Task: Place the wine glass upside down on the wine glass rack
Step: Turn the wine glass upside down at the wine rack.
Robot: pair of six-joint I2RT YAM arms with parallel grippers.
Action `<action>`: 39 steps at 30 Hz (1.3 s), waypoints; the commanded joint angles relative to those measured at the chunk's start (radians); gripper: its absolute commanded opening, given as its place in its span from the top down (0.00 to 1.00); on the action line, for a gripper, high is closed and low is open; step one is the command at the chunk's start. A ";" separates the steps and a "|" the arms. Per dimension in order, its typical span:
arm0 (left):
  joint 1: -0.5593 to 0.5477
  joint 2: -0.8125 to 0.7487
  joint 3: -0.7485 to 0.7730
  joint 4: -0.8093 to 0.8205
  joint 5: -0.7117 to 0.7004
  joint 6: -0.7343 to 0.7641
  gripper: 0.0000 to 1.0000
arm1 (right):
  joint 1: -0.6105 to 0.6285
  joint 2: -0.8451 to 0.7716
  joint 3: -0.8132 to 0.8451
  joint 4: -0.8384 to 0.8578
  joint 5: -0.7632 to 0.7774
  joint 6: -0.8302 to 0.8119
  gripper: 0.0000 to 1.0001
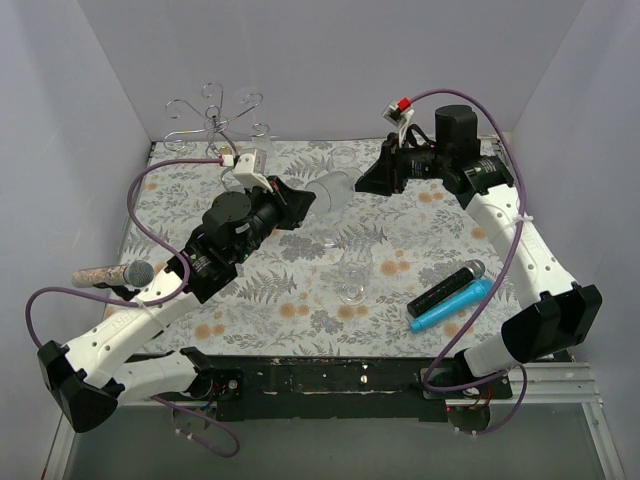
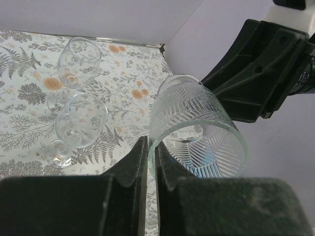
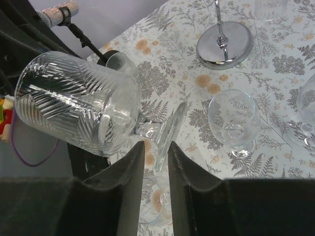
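Observation:
A ribbed clear wine glass [image 1: 334,190] hangs on its side in the air between both arms. My left gripper [image 1: 298,203] is shut on its rim, one finger inside the bowl and one outside [image 2: 151,157]; the bowl [image 2: 197,129] opens toward that camera. My right gripper [image 1: 372,178] is at the foot end, with its jaws slightly apart on either side of the foot's edge [image 3: 156,157]. The bowl [image 3: 78,105] lies to the left in the right wrist view. The silver wire rack [image 1: 213,118] stands at the far left corner, and its round shiny base [image 3: 224,45] shows in the right wrist view.
Two small plain wine glasses [image 1: 350,275] stand mid-table, seen also from the left wrist [image 2: 81,123] and the right wrist [image 3: 231,117]. A black microphone [image 1: 446,287] and a blue one [image 1: 452,306] lie front right. A silver-headed microphone [image 1: 112,273] lies at the left edge.

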 commanded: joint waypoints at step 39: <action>-0.004 -0.487 -0.164 -0.306 -0.130 0.050 0.02 | -0.025 -0.063 0.204 -0.086 0.222 -0.340 0.99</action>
